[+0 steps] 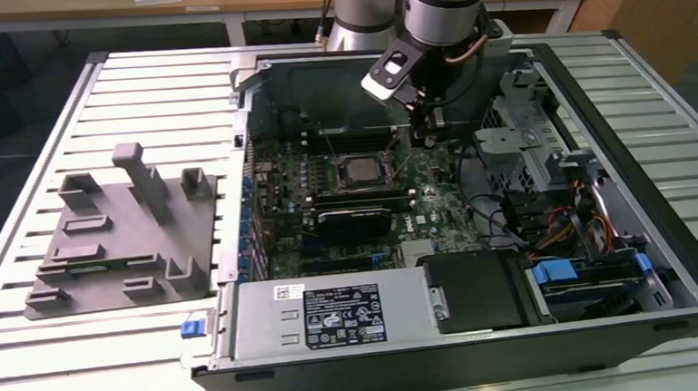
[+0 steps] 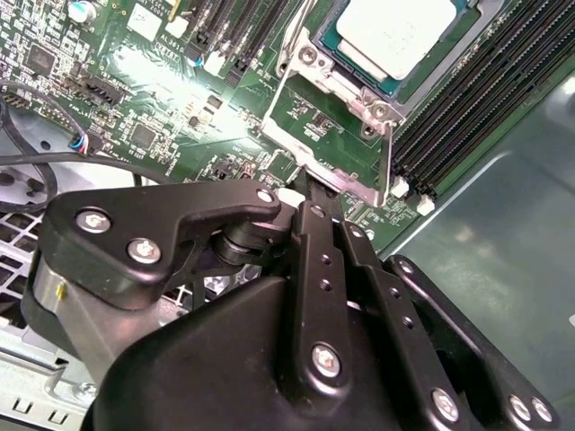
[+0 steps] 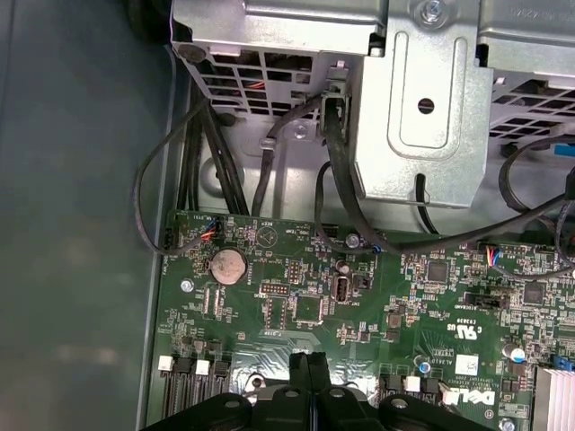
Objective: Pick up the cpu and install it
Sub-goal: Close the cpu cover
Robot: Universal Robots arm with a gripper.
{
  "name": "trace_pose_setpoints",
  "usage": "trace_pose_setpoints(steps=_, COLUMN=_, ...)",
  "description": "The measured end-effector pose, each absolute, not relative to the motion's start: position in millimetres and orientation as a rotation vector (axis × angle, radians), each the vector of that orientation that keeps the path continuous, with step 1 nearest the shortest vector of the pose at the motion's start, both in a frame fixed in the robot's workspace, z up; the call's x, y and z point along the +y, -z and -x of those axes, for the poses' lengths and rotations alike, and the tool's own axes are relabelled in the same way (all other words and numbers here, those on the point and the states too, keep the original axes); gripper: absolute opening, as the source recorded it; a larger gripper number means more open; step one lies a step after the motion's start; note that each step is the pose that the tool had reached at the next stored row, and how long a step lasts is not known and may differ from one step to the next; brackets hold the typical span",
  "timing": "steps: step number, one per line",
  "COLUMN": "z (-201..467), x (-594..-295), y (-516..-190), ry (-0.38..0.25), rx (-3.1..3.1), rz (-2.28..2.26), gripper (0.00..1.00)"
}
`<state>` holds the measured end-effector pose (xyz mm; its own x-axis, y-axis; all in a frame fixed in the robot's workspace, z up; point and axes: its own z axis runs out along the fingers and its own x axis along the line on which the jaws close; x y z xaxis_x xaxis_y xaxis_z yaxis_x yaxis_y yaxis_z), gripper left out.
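Observation:
The cpu point(image 1: 357, 169) lies flat in the dark socket on the green motherboard point(image 1: 325, 197) inside the open computer case, its pale silver top point(image 2: 395, 34) facing up. The socket's metal frame point(image 2: 331, 83) surrounds it, with thin wire levers along the sides. My gripper point(image 1: 425, 142) hangs over the board just off the socket, toward the exterior view's right. Its black fingers are pressed together with nothing between them, in both wrist views point(image 2: 313, 192) point(image 3: 310, 361). The tips sit close to the frame's outer corner.
A large grey fixture point(image 1: 121, 237) with upright blocks lies on the slatted table at the exterior view's left. Memory slots point(image 2: 476, 108), black cables point(image 3: 269, 153), a metal drive cage point(image 3: 422, 99) and a power supply point(image 1: 332, 313) crowd the case around the board.

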<state>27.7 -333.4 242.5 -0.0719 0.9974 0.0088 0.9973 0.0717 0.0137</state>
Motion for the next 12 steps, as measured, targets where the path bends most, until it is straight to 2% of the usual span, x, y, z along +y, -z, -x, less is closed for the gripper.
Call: trace_pose_setpoints(steps=12, z=-25.2, x=-333.4, y=-242.5, ry=-0.025, rx=2.297, rz=-2.138, gripper=0.11)
